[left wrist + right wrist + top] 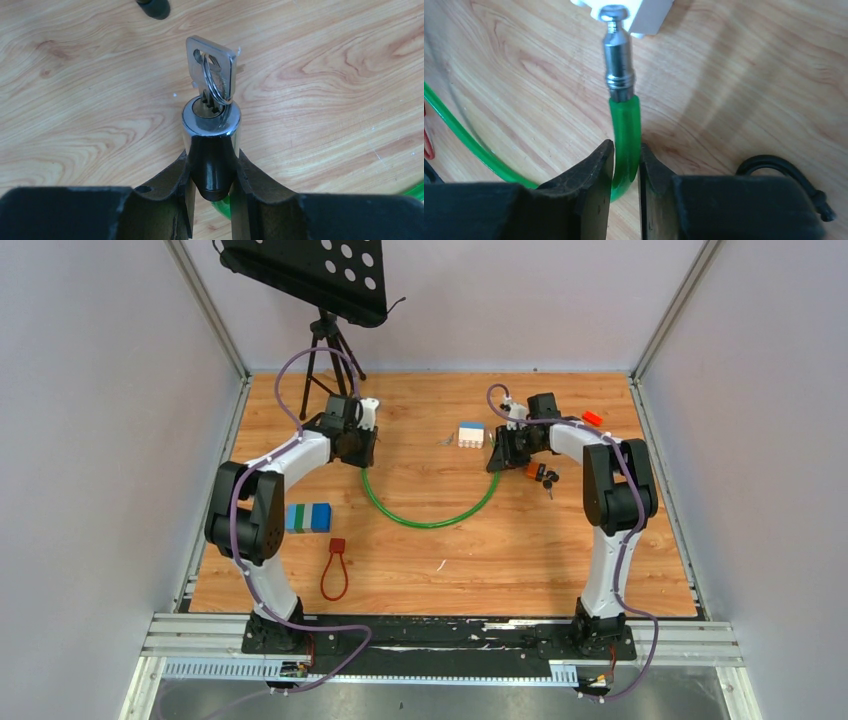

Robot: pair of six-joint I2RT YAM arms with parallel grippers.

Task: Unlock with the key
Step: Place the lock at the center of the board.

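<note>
- The wooden bench [560, 560] lies under both arms.
- The green cable [430, 520] lies on the bench in a wide curve from the left fingers [177, 180] to the right fingers [599, 170].
- A white block [649, 15] lies beyond the right fingertips, just past the pin head; I cannot tell if they touch.
- The lock barrel [211, 120] is clamped by its black body between the left fingers, and its chrome end stands out beyond their tips.
- The right fingers grasp the other cable end; past their tips the green sleeve ends in a metal pin [618, 55], well apart from the barrel.
- The key [210, 60] sits in the chrome end, its head pointing away from the left fingers.
- A split ring [222, 82] hangs through the key head.
</note>
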